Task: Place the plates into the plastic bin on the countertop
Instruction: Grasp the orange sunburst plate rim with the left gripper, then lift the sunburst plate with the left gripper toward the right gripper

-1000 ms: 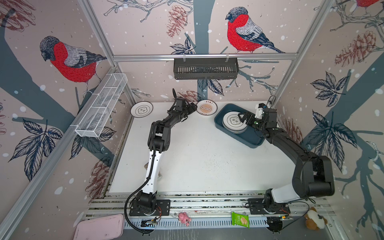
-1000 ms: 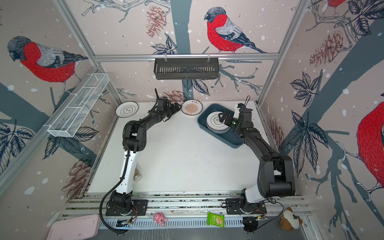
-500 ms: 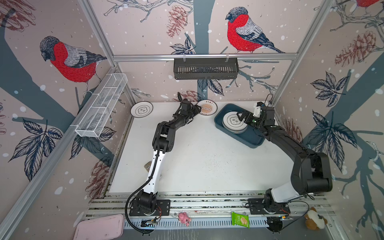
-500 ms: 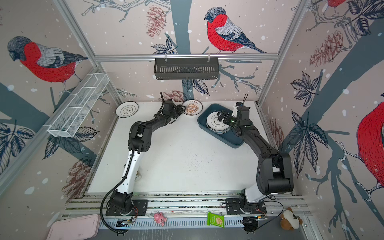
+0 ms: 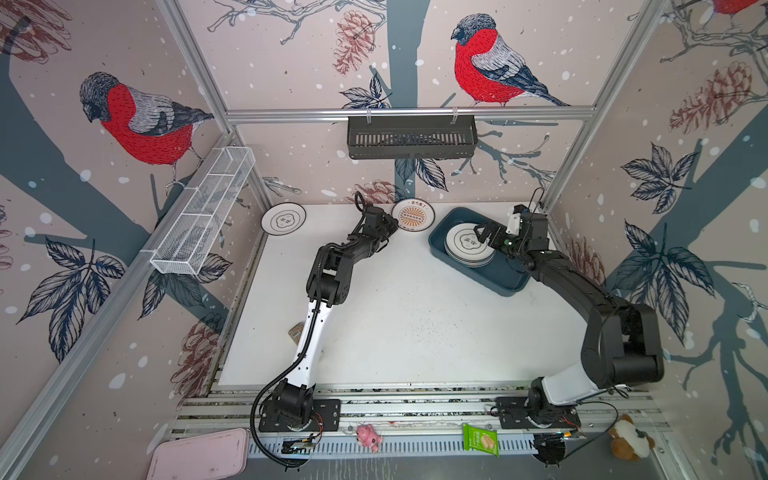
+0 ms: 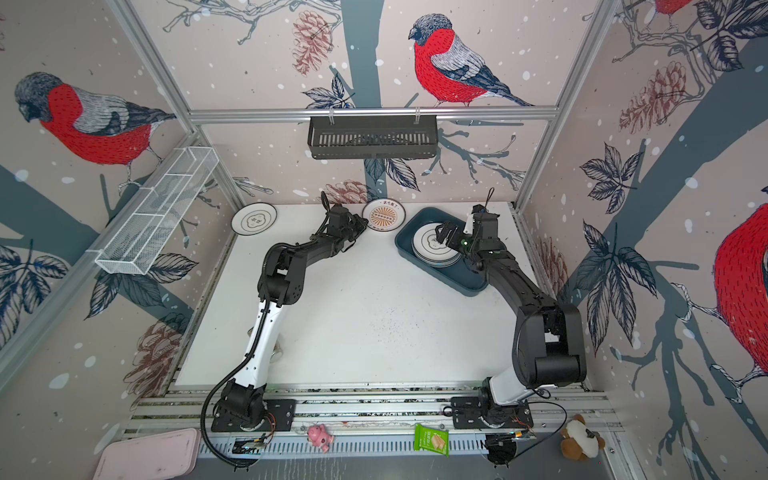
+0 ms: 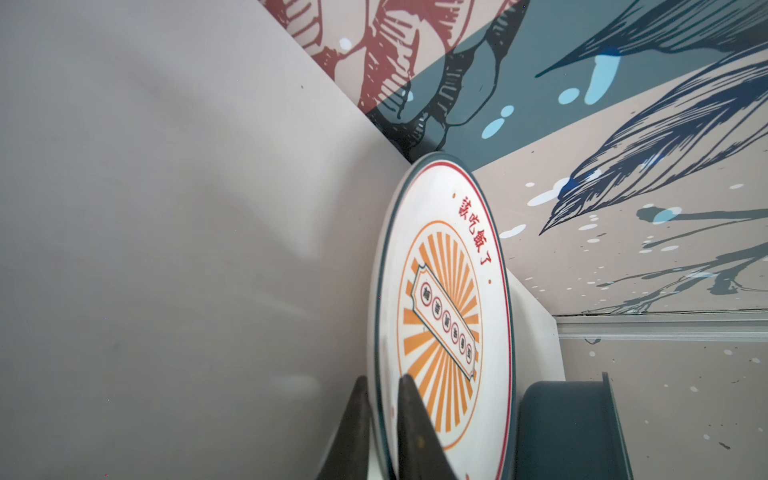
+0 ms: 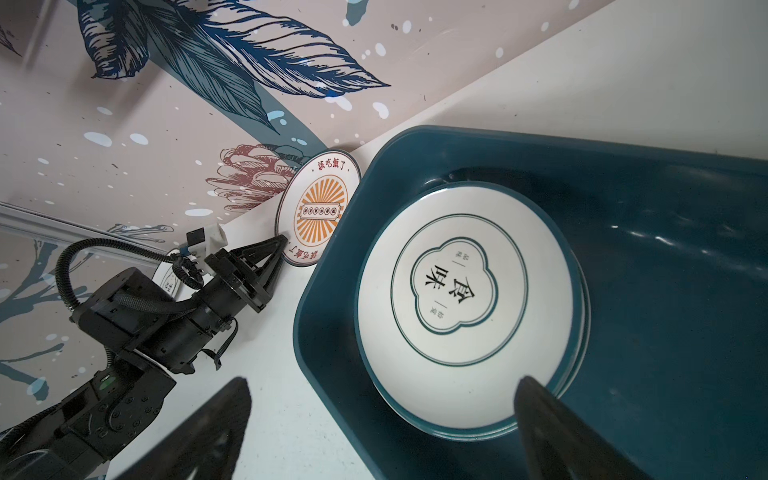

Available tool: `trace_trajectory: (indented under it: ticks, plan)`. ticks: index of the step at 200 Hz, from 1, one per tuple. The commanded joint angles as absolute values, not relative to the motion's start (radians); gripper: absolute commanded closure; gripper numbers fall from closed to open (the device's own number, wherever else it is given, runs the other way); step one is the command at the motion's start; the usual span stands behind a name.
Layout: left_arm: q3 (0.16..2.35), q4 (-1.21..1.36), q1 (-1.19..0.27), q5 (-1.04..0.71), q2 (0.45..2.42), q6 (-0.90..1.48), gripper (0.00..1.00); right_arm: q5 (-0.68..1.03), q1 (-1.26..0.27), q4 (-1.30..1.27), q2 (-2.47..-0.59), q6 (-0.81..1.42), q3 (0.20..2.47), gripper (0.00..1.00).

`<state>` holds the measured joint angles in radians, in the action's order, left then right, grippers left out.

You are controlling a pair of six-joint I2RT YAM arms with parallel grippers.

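Your left gripper point(image 7: 383, 379) was clamped on the near rim of the round white plate with the orange sunburst centre point(image 7: 440, 316): in the left wrist view one finger sat on each face of the rim, with only the plate's thickness between them. This plate lay at the back of the flat white countertop point(image 5: 415, 316), at the foot of the papered back wall point(image 5: 316, 183) and just beside the far corner of the dark teal-blue rectangular plastic bin point(image 5: 478, 277), but outside it. I judged the step in hand to be the pick-up of this plate, grip made and lift not yet begun (whether the rim was a little off the surface, I could not tell). Your right gripper point(image 5: 482, 233) hovered over the stack of white plates point(image 5: 465, 245) inside the bin, fingers spread wide and holding nothing; how many plates lay under the top one I could not count. One more round white plate with a cloud outline point(image 5: 283, 218) sat alone near the far left corner of the countertop, well apart from the bin. The next move called, in my judgement, for you to raise the sunburst plate above the wall of the bin, carry it the short way across and lay it on the stack. The right arm would need to clear that place first, and such a thin grip asked for a slow lift, so that the plate would not swing or slip.
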<state>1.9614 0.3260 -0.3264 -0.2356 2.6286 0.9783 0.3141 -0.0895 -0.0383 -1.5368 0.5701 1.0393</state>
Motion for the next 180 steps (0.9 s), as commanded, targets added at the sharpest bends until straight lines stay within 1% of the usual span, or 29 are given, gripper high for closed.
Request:
trace_trajectory:
  ticks: [1, 35, 84, 135, 159, 180]
  plan:
    - [1.904, 0.336, -0.319, -0.244, 2.590, 1.002, 0.90, 0.301, -0.093, -0.037, -1.522, 0.562, 1.048, 0.01]
    - [1.778, 0.437, -0.300, -0.277, 2.498, 1.029, 0.96, 0.302, -0.096, -0.038, -1.495, 0.570, 1.035, 0.01]
    - [1.554, 0.539, -0.263, -0.283, 2.298, 1.029, 1.00, 0.302, -0.112, -0.030, -1.427, 0.570, 1.003, 0.01]
    - [1.380, 0.536, -0.245, -0.295, 2.095, 0.986, 1.00, 0.336, -0.130, -0.061, -1.371, 0.575, 0.943, 0.01]
    - [1.316, 0.521, -0.244, -0.321, 2.006, 0.969, 1.00, 0.397, -0.134, -0.111, -1.379, 0.608, 0.921, 0.00]
    - [1.302, 0.455, -0.244, -0.367, 1.944, 0.932, 1.00, 0.456, -0.148, -0.156, -1.391, 0.632, 0.912, 0.01]
